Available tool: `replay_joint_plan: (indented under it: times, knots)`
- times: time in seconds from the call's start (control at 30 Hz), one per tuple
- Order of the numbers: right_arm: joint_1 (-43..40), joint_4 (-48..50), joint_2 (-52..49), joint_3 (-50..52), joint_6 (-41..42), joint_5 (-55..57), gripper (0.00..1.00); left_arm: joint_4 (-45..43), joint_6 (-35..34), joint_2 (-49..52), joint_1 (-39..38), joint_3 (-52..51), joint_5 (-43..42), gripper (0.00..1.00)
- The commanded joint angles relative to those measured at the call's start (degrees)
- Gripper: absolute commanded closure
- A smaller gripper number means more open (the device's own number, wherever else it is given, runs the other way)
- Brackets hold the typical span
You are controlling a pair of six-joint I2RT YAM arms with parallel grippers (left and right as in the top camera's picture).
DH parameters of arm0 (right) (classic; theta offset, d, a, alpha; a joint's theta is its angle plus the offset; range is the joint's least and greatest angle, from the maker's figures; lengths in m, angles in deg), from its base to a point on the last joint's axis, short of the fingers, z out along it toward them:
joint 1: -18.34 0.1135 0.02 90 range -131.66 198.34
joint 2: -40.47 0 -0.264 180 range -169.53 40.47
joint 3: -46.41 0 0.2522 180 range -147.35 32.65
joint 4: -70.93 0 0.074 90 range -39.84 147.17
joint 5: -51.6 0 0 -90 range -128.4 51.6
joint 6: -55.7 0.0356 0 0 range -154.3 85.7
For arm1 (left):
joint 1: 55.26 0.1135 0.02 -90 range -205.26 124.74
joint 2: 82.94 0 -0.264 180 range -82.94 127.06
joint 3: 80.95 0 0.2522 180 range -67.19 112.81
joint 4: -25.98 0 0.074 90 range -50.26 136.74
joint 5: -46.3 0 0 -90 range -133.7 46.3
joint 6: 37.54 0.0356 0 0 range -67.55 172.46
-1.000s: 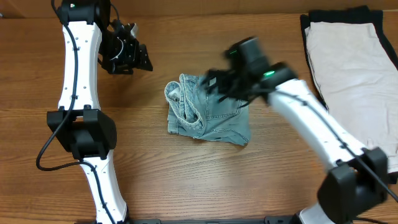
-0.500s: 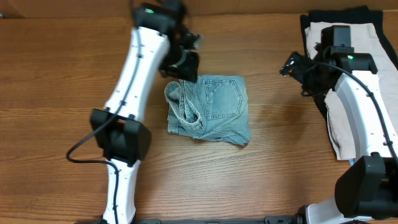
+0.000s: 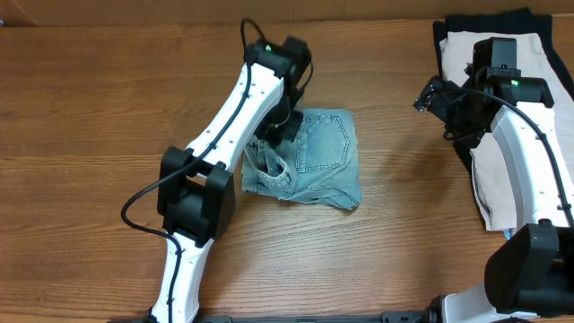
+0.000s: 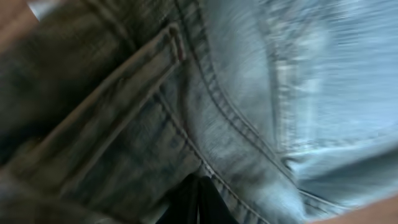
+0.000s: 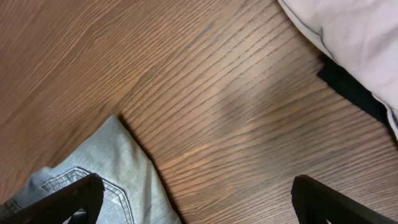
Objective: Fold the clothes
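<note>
— Finding the denim shorts where?
— Lying near the middle of the wooden table, folded into a rough square. Showing the back pocket on top, with the waistband bunching along the left edge.
— And meeting them with the left gripper?
— Moving over the upper left part, just beside the pocket. Filling the whole left wrist view with blurred denim and seams. Showing the dark fingers at the bottom edge, lying close together against the cloth. Not being able to tell whether any fold is pinched between them.
— Holding anything with the right gripper?
— Holding nothing. Hovering over bare wood with the jaws spread wide apart, well to the right of the shorts and just beside the pile at the table's right edge. Catching one corner of the shorts at the lower left of the right wrist view.
— Making out that pile?
— Seeing a white garment lying flat on a black garment, with the black peeking out along the top and left edges.
</note>
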Motion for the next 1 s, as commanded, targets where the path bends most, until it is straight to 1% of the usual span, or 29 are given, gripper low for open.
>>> replay_joint_plan:
  times: [0.0,0.13,0.3,0.47,0.57,0.67,0.7,0.73,0.77,0.8,0.83,0.87,0.97]
  knots:
    - [-0.1,0.3,1.4,-0.3,-0.6,0.5,0.00,-2.1,-1.9,0.5,2.0,-4.3,2.3,0.96]
    - [-0.1,0.1,1.1,-0.3,-0.8,0.5,0.00,-6.9,-1.9,0.5,3.8,-7.6,4.9,0.96]
    - [-0.1,-0.7,0.2,-0.3,-0.9,0.6,0.00,-11.7,-2.2,0.5,5.3,-11.3,5.4,0.96]
    - [-0.1,-0.7,-0.1,-0.3,-1.9,0.5,0.00,-15.4,-5.0,0.5,5.7,-16.3,5.2,0.96]
    - [-0.1,-0.6,-0.1,-0.3,-1.9,0.5,0.00,-15.5,-4.7,0.5,5.7,-16.7,2.7,0.96]
    - [-0.1,-0.6,-0.1,-0.3,-2.1,0.5,0.00,-11.2,-3.5,0.0,6.5,-12.8,-1.0,0.95]
    - [-0.1,-0.6,-0.1,-0.3,-2.1,0.5,0.00,-8.7,-3.2,-0.1,6.8,-10.4,-1.7,0.84]
    - [-0.1,-0.6,-0.1,-0.3,-2.1,0.5,0.00,-6.3,-3.1,-0.1,7.1,-8.1,-1.6,0.66]
    - [-0.1,-0.6,-0.1,-0.3,-2.1,0.5,0.00,-3.4,-2.9,-0.1,7.5,-5.3,-1.3,0.40]
    - [-0.1,-0.6,-0.1,-0.3,-2.1,0.5,0.00,-1.1,-2.7,0.0,8.0,-2.9,-0.9,0.25]
    - [-0.1,-0.6,-0.1,-0.3,-2.1,0.5,0.00,2.0,-2.7,-0.1,8.6,0.4,-0.3,0.18]
    - [-0.1,-0.6,-0.1,-0.3,-2.1,0.5,0.00,4.0,-2.7,-0.1,9.2,2.6,0.0,0.14]
    - [-0.1,-0.6,-0.1,-0.3,-2.2,0.5,0.00,9.7,-2.4,-0.1,11.2,9.6,0.0,0.07]
